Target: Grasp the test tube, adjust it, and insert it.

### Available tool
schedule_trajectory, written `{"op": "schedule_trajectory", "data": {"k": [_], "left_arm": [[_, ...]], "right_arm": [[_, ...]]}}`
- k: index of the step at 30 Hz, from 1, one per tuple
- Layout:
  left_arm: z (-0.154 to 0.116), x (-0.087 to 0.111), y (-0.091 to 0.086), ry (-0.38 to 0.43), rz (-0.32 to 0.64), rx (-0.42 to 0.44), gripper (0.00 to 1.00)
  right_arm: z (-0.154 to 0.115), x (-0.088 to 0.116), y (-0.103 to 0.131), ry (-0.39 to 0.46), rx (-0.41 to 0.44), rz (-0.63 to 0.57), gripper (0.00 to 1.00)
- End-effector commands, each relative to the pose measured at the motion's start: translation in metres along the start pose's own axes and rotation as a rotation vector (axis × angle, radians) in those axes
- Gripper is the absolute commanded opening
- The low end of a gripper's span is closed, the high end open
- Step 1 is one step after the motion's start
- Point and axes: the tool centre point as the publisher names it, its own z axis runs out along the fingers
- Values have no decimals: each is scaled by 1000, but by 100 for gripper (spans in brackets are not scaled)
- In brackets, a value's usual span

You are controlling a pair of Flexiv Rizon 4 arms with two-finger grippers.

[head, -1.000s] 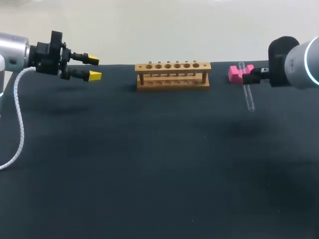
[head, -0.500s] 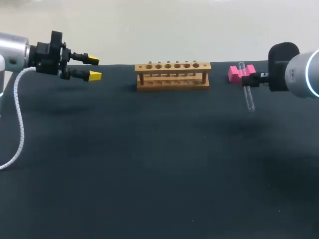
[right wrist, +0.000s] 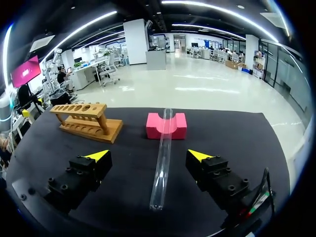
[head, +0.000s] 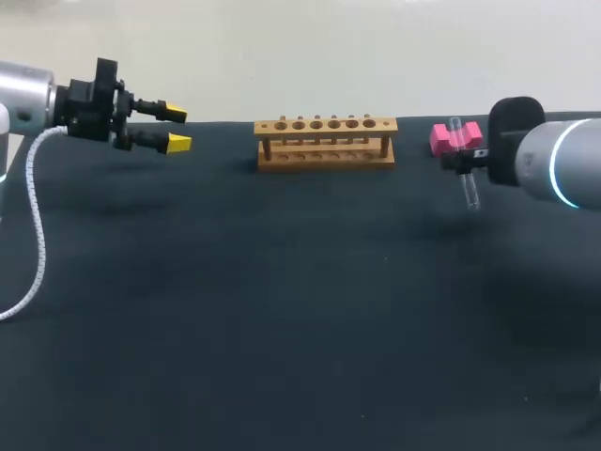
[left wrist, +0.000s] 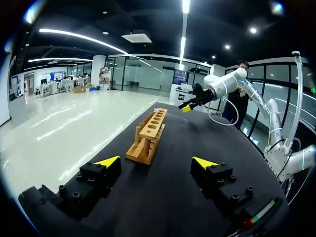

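- The right gripper (right wrist: 148, 155) has its fingers spread wide. The test tube (right wrist: 163, 153) lies in the gap between them, and neither yellow tip touches it, so the gripper holds nothing.
- The tube's long axis runs straight away from that gripper. Its near end lies on the black table (right wrist: 237, 133), and its far end rests in the notch of the pink block (right wrist: 180, 127).
- In the head view the tube (head: 467, 183) lies near the table's far right corner. It points from the far edge toward the near edge, slanting slightly to the right.
- The head view hides the right fingers behind the arm's own wrist; only the right wrist view shows the gap on each side of the tube.
- The wooden test tube rack (head: 326, 141) stands at the middle of the far edge, well apart from the tube.
- The left gripper (head: 177, 128) hangs over the far left corner, fingers parted and empty.
- The left wrist view shows the rack (left wrist: 148, 136) ahead of its open fingers, but the tube cannot be made out there.
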Motion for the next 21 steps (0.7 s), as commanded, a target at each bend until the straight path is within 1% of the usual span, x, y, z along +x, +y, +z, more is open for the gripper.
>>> {"op": "schedule_trajectory", "data": {"k": [1,13,21], "left_arm": [[0,1,1,-3,3,3,100],[0,1,1,-3,3,3,100],[0,1,1,-3,3,3,100]], "right_arm": [[17,1,-3,-192,-32,3,100],[44,2,-10,-187,-55,9,100],[53,4,-16,-169,-66,23,100]]}}
